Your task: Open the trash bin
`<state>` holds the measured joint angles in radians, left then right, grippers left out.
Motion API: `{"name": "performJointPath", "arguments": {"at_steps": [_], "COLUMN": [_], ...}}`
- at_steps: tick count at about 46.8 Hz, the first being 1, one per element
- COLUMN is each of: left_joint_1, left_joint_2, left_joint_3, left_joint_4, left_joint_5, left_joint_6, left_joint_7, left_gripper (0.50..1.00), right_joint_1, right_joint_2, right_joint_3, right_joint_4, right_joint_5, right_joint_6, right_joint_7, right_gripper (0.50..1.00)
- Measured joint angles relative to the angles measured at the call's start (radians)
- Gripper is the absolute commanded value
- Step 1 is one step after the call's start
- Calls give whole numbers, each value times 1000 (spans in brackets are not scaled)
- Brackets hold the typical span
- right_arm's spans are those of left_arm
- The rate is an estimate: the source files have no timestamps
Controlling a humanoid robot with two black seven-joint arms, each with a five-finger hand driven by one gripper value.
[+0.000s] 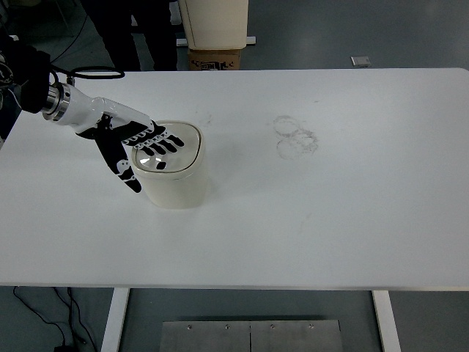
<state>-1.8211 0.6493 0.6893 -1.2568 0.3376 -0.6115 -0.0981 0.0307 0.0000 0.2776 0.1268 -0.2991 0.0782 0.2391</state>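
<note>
Head view, near to far. The white worktop (308, 235) fills most of the frame, its near edge running along the bottom above two white legs and a grey metal plate on the floor.

On the left half of the worktop stands the trash bin (176, 183), a squat cream tub with rounded corners. It is upright, its long axis vertical and its mouth facing straight up. The lid (179, 147) sits level in the rim and is closed, so what the bin holds is hidden.

My left hand (135, 143) reaches in from the left edge on a white forearm with a metal wrist ring. It lies palm down over the lid. My fingers (167, 141) are spread apart and extended, pointing right, and grasp nothing; their tips lie on the lid's middle and right part, though I cannot tell for certain how firmly they press. My thumb hangs down beside the bin's left wall. My right hand is out of view.

Farther right, well apart from the bin, faint ring marks (295, 136) stain the worktop.

Beyond the far edge, a cardboard box (216, 59) sits under a cream cabinet, with a person's dark legs (132, 33) to its left.
</note>
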Motion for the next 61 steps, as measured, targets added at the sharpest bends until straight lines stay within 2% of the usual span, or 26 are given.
{"name": "performJointPath", "arguments": {"at_steps": [61], "left_joint_1": [-1], "left_joint_2": [-11], "left_joint_3": [-6], "left_joint_4": [-2], "left_joint_5": [-11], "left_joint_6": [1], "left_joint_7": [0], "left_gripper": [1000], "right_joint_1": [0], "right_joint_2": [0], "right_joint_3": [0], "right_joint_4": [0], "right_joint_5": [0], "right_joint_6": [0], "right_joint_7": [0], "right_gripper": [991]}}
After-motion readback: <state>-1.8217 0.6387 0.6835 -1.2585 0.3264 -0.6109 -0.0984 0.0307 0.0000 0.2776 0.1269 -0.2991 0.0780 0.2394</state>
